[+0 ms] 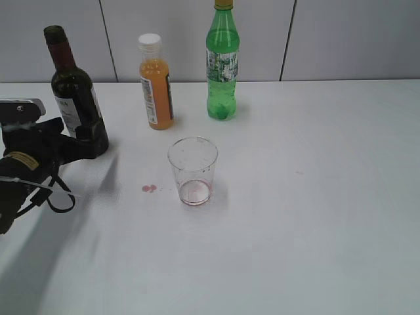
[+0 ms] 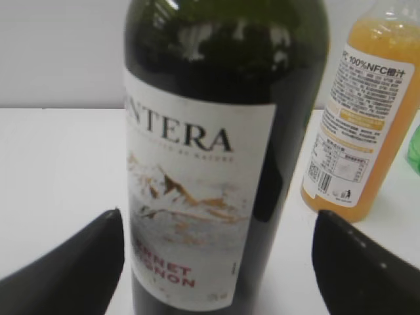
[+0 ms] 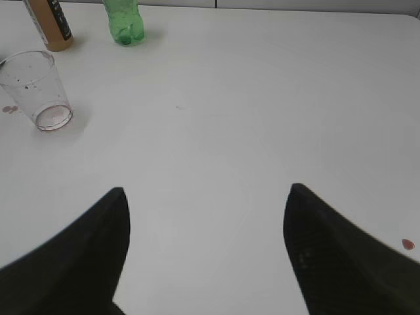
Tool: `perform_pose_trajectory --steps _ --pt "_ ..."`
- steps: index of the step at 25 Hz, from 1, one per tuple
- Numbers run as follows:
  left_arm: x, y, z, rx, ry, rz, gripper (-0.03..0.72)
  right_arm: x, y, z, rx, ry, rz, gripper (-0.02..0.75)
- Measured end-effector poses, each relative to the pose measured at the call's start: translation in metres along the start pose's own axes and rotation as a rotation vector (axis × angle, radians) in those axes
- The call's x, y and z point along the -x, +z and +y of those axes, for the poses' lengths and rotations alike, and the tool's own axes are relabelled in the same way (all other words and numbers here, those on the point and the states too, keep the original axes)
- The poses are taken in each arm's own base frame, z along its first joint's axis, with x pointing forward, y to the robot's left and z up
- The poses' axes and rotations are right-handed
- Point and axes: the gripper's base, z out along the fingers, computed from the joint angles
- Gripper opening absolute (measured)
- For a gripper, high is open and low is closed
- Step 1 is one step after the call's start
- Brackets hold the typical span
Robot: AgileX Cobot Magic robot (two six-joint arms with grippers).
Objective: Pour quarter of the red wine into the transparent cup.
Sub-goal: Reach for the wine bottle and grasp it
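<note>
The wine bottle stands upright near the far left corner of the white worktop, dark glass with maroon foil on its neck and a white label turned toward the left edge; the red wine inside cannot be made out through the near-black glass. The left gripper sits at the base of this bottle, coming in from the left edge, and in the left wrist view its two dark fingers stand wide apart on either side of the bottle, with white worktop showing between each finger and the glass, so the jaws are spread and not pressing on it. The transparent cup stands upright toward the middle of the worktop, well apart from the wine bottle, with a thin reddish film at its bottom and a few dark specks on its wall. A small pink spill spot lies on the worktop just to the cup's left. Along the far edge stand an orange juice bottle with a white cap and, to its right, a green soda bottle. The right gripper is seen only in its own wrist view, its fingers parted over bare worktop, holding nothing, with the cup far off toward the far left.
</note>
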Motion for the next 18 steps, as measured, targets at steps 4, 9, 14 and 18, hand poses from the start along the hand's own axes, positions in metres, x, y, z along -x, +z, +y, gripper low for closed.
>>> perform_pose_trajectory --steps 4,9,14,18 --pt "0.0 0.01 -0.002 -0.004 -0.001 -0.018 0.694 0.0 0.0 0.0 0.0 0.0 0.0 0.585" --pt "0.003 0.025 -0.002 -0.002 -0.007 -0.051 0.694 0.0 0.0 0.0 0.0 0.0 0.0 0.585" --pt "0.003 0.041 -0.004 -0.005 -0.011 -0.079 0.694 0.0 0.0 0.0 0.0 0.0 0.0 0.585" --pt "0.002 0.05 -0.006 -0.006 -0.014 -0.089 0.694 0.0 0.0 0.0 0.0 0.0 0.0 0.585"
